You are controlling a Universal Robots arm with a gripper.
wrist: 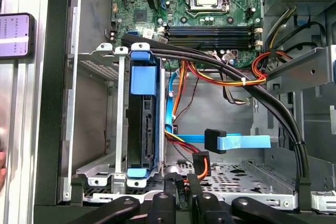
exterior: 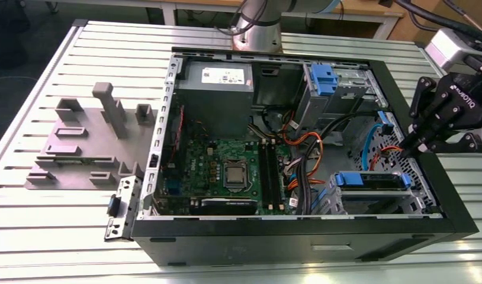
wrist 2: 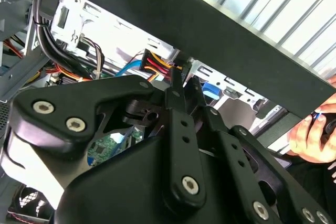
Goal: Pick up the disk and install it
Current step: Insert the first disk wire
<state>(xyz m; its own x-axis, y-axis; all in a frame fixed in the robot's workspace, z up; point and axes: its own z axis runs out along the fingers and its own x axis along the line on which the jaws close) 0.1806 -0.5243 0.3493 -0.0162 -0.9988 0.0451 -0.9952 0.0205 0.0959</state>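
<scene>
While the open computer case lies on its side on the slatted table, the gripper hangs over the case's edge on the exterior view's right, about mid-height in that frame. Its black fingers are drawn close together and pinch the orange, red and yellow wires beside the drive cage; the same narrow gap between the fingertips appears in both wrist views.

The disk sits inside the case, at the lower right of the exterior view, slotted into the metal drive cage, with the front of its blue carrier frame facing up. In the first wrist view the disk stands on edge between the cage's walls, blue frame at both ends, apart from the fingertips.

Just beside the cage, a flat blue cable ends in a black angled plug, and orange, red and yellow wires loop above it. The green motherboard fills the middle of the case, and a grey metal box lies in its upper left corner. A grey fixture stands on the table at the exterior view's left. A person's hand shows outside the case in the second wrist view.
</scene>
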